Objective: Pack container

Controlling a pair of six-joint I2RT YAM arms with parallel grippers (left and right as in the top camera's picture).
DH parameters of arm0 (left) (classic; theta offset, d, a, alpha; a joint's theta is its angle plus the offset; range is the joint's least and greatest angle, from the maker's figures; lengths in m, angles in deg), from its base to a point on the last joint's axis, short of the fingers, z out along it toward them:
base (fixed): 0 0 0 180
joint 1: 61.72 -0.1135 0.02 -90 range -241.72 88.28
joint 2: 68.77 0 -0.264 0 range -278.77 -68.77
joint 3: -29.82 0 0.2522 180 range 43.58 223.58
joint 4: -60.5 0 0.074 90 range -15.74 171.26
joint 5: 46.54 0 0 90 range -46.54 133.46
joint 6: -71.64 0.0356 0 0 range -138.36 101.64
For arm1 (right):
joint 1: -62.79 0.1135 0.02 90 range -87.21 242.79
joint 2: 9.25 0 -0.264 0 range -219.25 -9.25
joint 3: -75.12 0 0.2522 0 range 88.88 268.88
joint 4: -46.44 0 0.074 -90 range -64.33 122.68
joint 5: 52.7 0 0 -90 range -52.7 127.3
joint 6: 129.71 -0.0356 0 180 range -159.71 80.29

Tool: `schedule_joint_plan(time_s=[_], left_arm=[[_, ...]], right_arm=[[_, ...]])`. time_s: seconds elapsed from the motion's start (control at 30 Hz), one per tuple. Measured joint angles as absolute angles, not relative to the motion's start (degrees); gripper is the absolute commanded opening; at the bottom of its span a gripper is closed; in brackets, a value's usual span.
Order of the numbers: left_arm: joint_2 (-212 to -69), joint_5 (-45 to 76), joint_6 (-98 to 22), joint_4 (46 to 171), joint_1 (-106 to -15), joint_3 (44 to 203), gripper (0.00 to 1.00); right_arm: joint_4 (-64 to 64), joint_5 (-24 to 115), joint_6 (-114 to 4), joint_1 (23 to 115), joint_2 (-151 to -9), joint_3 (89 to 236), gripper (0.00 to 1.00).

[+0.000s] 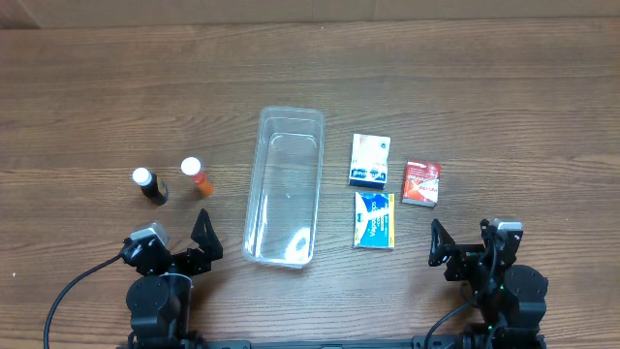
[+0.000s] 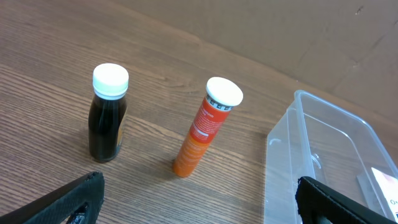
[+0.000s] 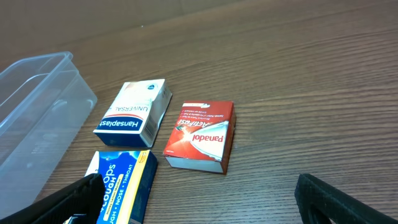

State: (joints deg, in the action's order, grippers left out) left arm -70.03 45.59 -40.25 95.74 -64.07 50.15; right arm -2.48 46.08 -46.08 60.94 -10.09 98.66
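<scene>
The container [image 1: 288,174] is empty; bottle [image 1: 150,185], tube [image 1: 197,175], white box [image 1: 370,160], red box [image 1: 421,182], blue box [image 1: 374,219] wait outside; left gripper [image 1: 181,245], right gripper [image 1: 472,246] gape empty.

Readable print: white-and-blue box [image 3: 134,114] says "Hansaplast UNIVERSAL", red box [image 3: 200,137] says "Panadol ActiFast", blue-and-yellow box [image 3: 121,186] shows a brand word cut off at the frame edge and not fully legible, orange tube [image 2: 202,127] label too small to read.
</scene>
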Motion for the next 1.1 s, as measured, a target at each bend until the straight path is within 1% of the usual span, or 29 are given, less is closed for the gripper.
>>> schedule_joint_plan(time_s=[0.7,0.83,0.93,1.1], left_arm=[[-70.01,45.59,-40.25,95.74,-64.07,50.15,1.0],[-70.03,45.59,-40.25,95.72,-64.07,50.15,1.0],[-70.03,45.59,-40.25,95.74,-64.07,50.15,1.0],[-70.03,45.57,-40.25,95.74,-64.07,50.15,1.0]], right_arm=[[-1.96,46.43,-46.08,60.94,-10.09,98.62,1.0],[2.83,49.82,-46.08,60.94,-10.09,98.27,1.0],[3.66,51.67,-46.41,60.94,-10.09,98.23,1.0],[9.43,59.04,-53.84,60.94,-10.23,98.57,1.0]])
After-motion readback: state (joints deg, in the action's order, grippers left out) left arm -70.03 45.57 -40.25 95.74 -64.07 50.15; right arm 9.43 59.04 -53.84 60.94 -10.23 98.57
